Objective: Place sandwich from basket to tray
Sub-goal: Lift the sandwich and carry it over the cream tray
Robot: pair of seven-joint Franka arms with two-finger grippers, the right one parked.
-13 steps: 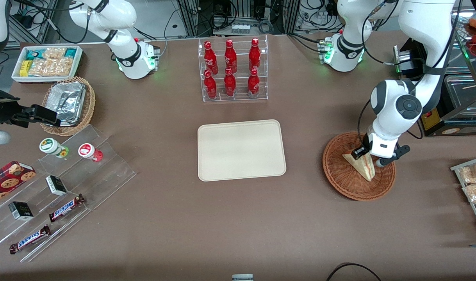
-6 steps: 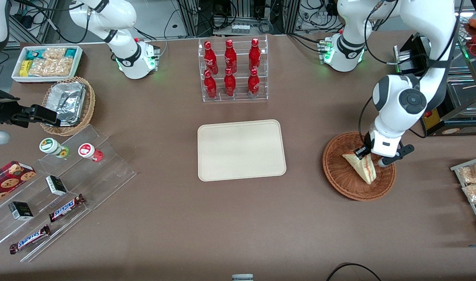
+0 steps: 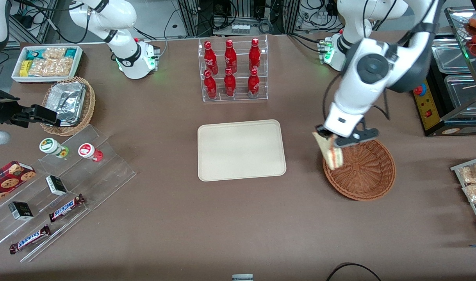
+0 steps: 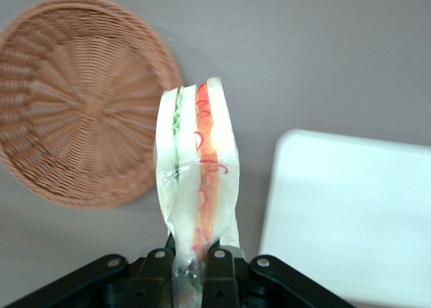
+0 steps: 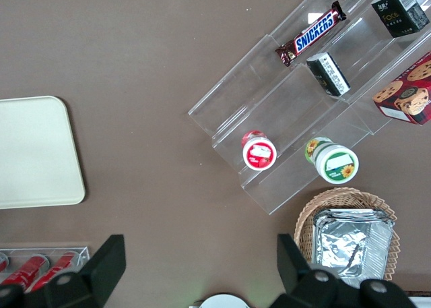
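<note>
Sandwich (image 3: 330, 153) lifted, dangling below end effector (image 3: 327, 137)

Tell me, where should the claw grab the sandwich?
By one narrow end, from above, pinching across the flat bread faces. The claw holds the sandwich just so: the thin wedge fits between the fingers and hangs beside the basket.

Left arm: reaching down, right of centre in the front view.
End effector (image 3: 327, 139): raised, fingers (image 4: 217, 261) clamped.
</note>
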